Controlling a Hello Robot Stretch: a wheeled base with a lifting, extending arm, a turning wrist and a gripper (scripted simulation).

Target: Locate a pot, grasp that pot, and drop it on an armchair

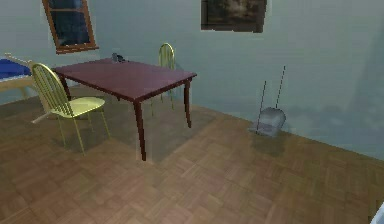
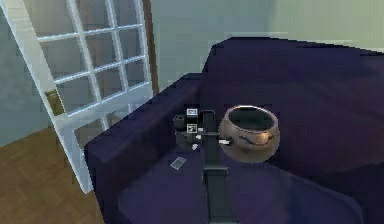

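Arm side view: a round, bulging brown pot (image 2: 250, 131) with a dark glossy rim and an open mouth stands upright against the seat of a dark navy upholstered armchair (image 2: 300, 80), just beside the gripper (image 2: 222, 140). Whether the gripper holds it, or how its fingers stand, cannot be told.

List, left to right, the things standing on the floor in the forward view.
Blue-topped furniture piece → yellow spindle-back wooden chair → dark reddish-brown wooden table → grey metal object leaning against the wall.
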